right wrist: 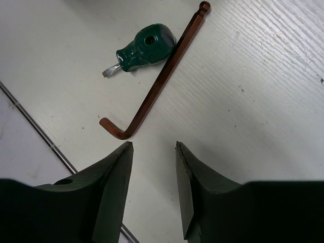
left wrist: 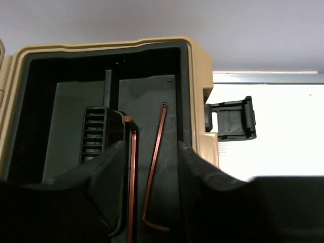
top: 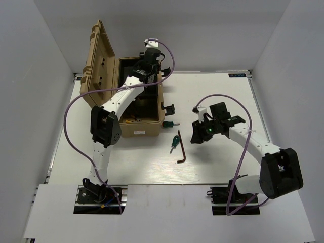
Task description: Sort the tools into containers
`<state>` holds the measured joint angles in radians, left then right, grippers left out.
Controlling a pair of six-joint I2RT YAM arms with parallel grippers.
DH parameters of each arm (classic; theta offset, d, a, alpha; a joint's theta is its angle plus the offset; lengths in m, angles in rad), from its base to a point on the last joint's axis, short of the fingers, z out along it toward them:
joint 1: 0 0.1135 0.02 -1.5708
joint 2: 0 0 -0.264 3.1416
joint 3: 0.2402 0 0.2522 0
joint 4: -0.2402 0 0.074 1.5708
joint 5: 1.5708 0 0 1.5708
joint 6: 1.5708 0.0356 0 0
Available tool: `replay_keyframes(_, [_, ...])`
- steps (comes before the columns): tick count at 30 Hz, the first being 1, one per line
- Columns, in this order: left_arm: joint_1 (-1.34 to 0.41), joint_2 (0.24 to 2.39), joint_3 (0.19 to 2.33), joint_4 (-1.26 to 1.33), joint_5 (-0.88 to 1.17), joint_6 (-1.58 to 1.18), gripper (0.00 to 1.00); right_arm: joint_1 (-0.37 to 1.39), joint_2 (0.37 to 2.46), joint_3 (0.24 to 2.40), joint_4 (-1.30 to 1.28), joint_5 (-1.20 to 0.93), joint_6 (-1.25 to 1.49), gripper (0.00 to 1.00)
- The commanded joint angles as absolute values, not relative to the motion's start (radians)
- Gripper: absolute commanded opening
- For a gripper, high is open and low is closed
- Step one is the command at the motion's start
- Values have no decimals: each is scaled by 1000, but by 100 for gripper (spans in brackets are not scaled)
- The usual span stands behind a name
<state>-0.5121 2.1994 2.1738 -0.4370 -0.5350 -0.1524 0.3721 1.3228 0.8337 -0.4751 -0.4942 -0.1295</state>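
Though flat, hex key (top: 180,147) near-to-far.

1 hex key (left wrist: 133,172): lower end cut off by frame | toolbox (top: 147,129) interior: mostly behind left arm (top: 121,96)

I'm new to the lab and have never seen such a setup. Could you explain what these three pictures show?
These are two white robot arms bolted to a table, each ending in a two-finger gripper. The wide picture comes from a fixed camera above; the other two come from cameras on the wrists. The left arm reaches into an open tan toolbox; its wrist view shows the left gripper open over two hex keys lying in the black tray. The right gripper, also open and empty, hovers above a green screwdriver and another hex key on the table. A second screwdriver lies beside the toolbox. Nothing is held.
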Motion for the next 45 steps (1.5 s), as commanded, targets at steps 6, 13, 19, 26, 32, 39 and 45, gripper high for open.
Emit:
replay_keyframes(6, [-505, 2033, 2186, -451, -457, -156, 66, 546, 1377, 785, -315, -282, 32, 46])
replay_keyframes(13, [-526, 1521, 1636, -315, -249, -201, 69, 637, 1439, 736, -227, -129, 118, 44])
replay_keyframes(19, [-535, 1033, 1191, -299, -172, -244, 72, 716, 1497, 767, -167, -8, 170, 41])
replay_keyframes(26, [-535, 773, 1026, -500, -61, -253, 76, 796, 1627, 842, -238, 196, 218, 31])
replay_keyframes(32, [-535, 667, 996, -603, -6, -232, 77, 776, 1660, 831, -337, 336, 279, 6])
replay_keyframes(39, [-535, 663, 967, -614, 103, -201, 77, 672, 1617, 851, -432, 265, 268, 0])
replay_keyframes(45, [-535, 707, 876, -584, 281, -163, 74, 576, 1471, 977, -584, 201, 187, 0])
